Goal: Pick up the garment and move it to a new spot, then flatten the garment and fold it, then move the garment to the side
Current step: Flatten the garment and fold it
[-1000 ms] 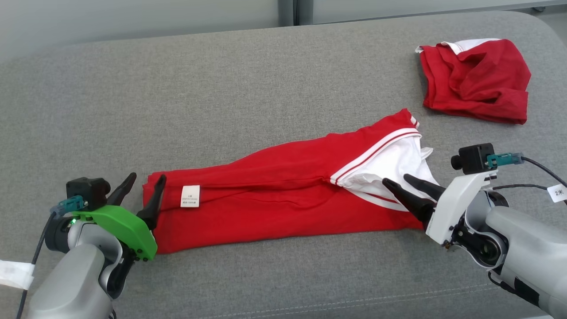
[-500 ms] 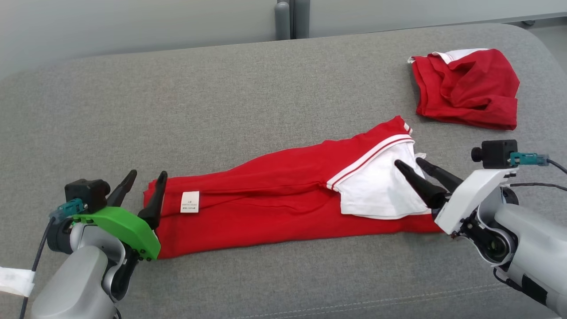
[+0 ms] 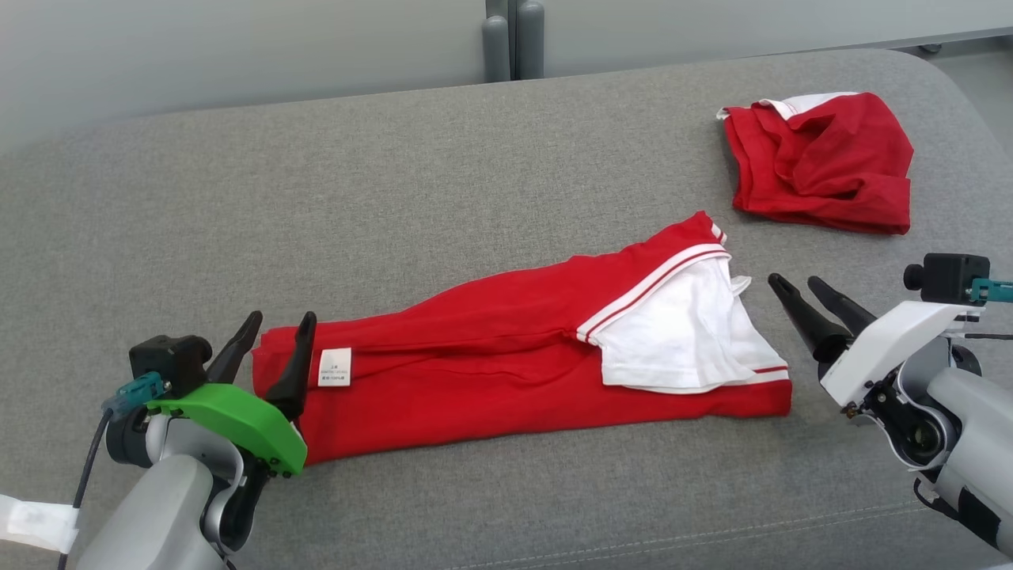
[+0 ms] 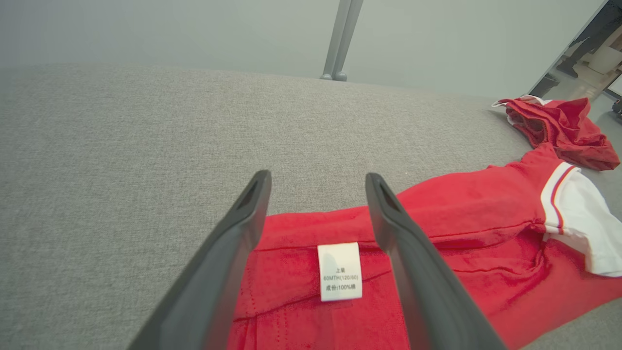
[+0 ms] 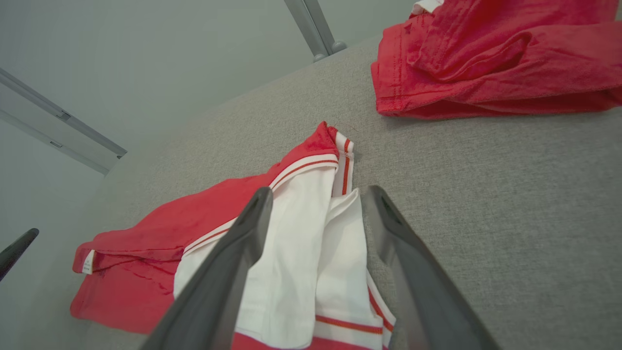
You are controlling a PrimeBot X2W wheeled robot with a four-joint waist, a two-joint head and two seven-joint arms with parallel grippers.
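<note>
Garment: lies folded long, flat near the front edge of the grey cushion. Left gripper: hangs front-left over that cushion, jaws apart, empty. Right gripper: hangs front-right, jaws apart, empty.

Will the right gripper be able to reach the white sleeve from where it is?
Probably yes. The right gripper is open just beside the white sleeve, with bare grey cushion between them.

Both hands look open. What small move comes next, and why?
Probably move the right hand to the garment's white end and grip it: the garment lies in a long strip, and this hand is open, clear of it.
</note>
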